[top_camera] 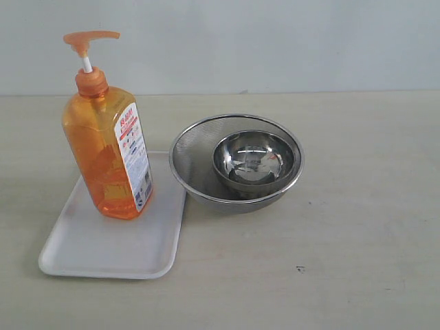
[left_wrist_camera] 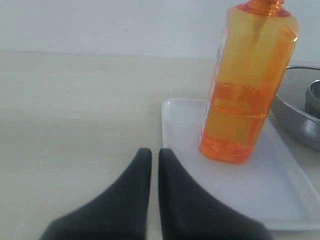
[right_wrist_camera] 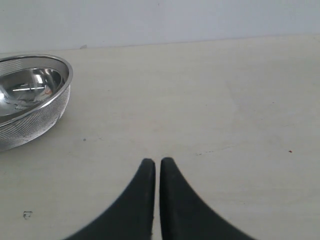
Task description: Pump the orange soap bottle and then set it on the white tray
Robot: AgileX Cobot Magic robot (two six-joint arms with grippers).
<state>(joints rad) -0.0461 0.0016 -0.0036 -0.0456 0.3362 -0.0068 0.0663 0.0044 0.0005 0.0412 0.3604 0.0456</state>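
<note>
Claw on the left [left_wrist_camera: 150, 152] pinched shut and empty, low over the tabletop [top_camera: 357, 227], just beside the white tray [top_camera: 103, 254]. Right claw [right_wrist_camera: 154, 162] likewise shut, holding nothing, near the mesh strainer [top_camera: 189, 161]. Orange soap bottle [top_camera: 110, 158] upright on the tray, touched by neither. Looks placed already; pumping impossible to confirm. If still due: steady the body with 1 claw, press the pump head [top_camera: 89, 38] straight down with the other, avoid tipping.

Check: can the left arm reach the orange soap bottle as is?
Probably yes. Only bare table and the rim of the white tray lie between the left gripper and the orange soap bottle; the strainer sits beyond it. Jaws are shut, so open first.
</note>
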